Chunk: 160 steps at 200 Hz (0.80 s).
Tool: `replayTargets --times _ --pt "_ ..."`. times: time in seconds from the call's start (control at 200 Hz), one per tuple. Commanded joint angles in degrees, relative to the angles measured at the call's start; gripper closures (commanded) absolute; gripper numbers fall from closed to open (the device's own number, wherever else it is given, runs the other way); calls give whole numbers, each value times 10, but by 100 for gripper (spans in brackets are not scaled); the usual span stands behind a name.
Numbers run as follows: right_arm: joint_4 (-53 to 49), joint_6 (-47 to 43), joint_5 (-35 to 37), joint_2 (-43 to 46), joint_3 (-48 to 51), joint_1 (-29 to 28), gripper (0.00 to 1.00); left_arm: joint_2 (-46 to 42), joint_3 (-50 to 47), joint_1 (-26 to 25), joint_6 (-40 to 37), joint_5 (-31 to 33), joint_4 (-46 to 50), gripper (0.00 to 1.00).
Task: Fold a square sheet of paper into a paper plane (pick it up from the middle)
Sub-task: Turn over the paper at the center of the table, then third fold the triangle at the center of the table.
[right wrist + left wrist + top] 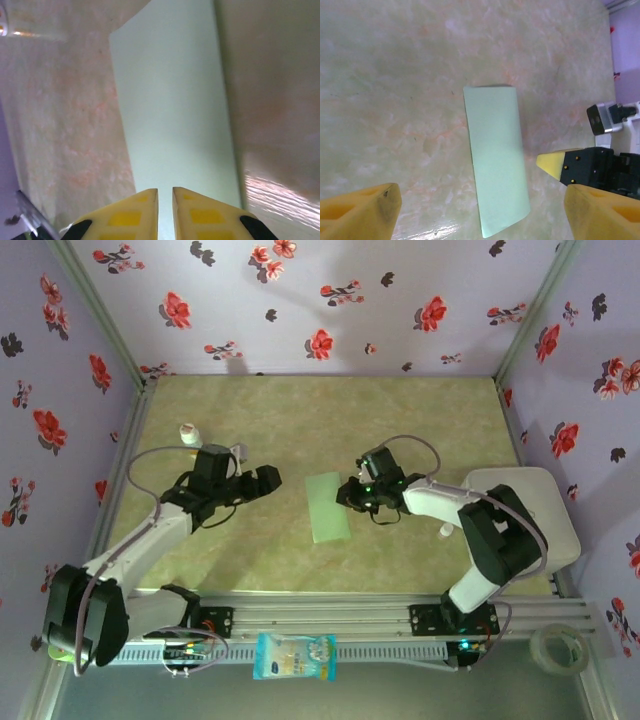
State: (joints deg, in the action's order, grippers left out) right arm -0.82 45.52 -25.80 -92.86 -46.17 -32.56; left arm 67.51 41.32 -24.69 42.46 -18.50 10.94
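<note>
paper [328, 507]: one, folded oblong, flat on bench [300, 410], between the tools
left tool [262, 482]: fingers apart, paper ahead
right tool [165, 191]: fingers nearly together, tips over paper
bottle [187, 433]: one, beside left tool's wrist
packet [295, 656], tape roll [558, 648]: one each, behind tools

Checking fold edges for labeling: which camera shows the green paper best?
Left wrist: the green paper lies whole in frame, all edges visible, nothing over it. Top external shows it small, with the right gripper at its edge. Right wrist shows it close but cropped.
</note>
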Motion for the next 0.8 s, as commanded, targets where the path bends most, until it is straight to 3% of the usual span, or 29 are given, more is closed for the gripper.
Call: replayTargets --times 0.0,0.18,0.445,0.795 --pt "50 20 -44 -23 1 0 85 33 17 -15 26 -12 -22 22" --pt "-6 -32 -38 -41 -22 0 86 66 14 -40 44 -12 -42 25" --pt "49 -6 -66 -71 0 0 87 93 14 -55 58 -4 -54 26" --pt "51 -9 -27 -101 36 0 89 151 17 -76 75 -6 -78 29"
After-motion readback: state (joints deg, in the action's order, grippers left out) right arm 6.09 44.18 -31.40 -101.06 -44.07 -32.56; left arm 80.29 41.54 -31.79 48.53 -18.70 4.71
